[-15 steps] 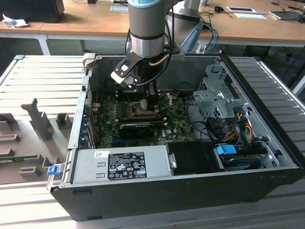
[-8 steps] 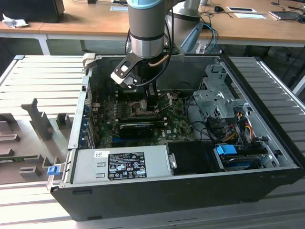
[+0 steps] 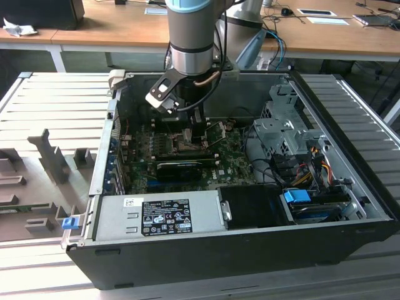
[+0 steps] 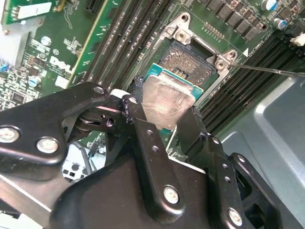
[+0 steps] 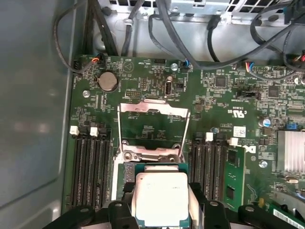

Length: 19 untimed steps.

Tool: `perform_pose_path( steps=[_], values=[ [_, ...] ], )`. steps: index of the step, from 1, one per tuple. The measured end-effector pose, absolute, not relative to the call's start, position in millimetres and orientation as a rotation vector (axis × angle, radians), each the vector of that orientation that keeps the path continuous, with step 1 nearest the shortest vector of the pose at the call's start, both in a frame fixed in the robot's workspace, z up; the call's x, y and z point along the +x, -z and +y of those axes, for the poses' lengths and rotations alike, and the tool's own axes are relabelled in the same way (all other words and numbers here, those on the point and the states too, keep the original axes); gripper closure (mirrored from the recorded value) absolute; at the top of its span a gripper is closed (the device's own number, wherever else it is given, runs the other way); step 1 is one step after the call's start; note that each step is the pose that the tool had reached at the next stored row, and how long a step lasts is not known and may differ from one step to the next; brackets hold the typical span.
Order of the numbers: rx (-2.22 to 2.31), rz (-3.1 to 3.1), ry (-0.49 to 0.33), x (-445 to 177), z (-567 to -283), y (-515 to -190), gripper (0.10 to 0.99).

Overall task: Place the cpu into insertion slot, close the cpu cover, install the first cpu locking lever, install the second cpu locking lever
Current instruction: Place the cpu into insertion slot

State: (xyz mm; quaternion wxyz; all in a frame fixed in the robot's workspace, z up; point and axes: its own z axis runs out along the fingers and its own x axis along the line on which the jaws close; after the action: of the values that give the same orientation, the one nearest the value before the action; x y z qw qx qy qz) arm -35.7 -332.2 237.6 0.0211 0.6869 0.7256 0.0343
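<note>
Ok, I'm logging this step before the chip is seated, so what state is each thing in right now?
cpu: clamped in the end effector, held over the socket, not seated.
end effector: shut on the cpu.
insertion slot: uncovered and empty.
cpu cover: swung open, off the slot.
computer case: open, motherboard exposed.
</note>
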Motion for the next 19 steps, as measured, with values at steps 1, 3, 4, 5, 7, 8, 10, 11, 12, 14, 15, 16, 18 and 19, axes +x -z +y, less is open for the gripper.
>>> perform_pose_path(
  steps=[1,3,4,5,7,8,10,11,12,14,15,16,18,19],
  values=[
    [2.138,2.241,-0.106,-36,-332,-237,0.561],
    [2.155,2.224,-0.105,-38,-332,-235,0.561],
    [2.166,2.212,-0.105,-39,-332,-234,0.561],
    [2.174,2.204,-0.105,-41,-332,-233,0.561],
    [2.181,2.197,-0.105,-49,-331,-231,0.561],
    [2.185,2.193,-0.104,-49,-330,-229,0.561],
    [2.201,2.177,-0.104,-49,-329,-226,0.561],
    [2.204,2.173,-0.104,-49,-328,-224,0.561],
    [2.205,2.172,-0.104,-49,-327,-222,0.561],
    [2.203,2.174,-0.104,-49,-325,-219,0.561],
    [2.199,2.179,-0.104,-49,-325,-217,0.561],
    [2.198,2.179,-0.102,-48,-324,-215,0.561],
    [2.197,2.179,-0.101,-48,-323,-212,0.561],
    [2.198,2.179,-0.101,-48,-323,-212,0.561]
  ],
)
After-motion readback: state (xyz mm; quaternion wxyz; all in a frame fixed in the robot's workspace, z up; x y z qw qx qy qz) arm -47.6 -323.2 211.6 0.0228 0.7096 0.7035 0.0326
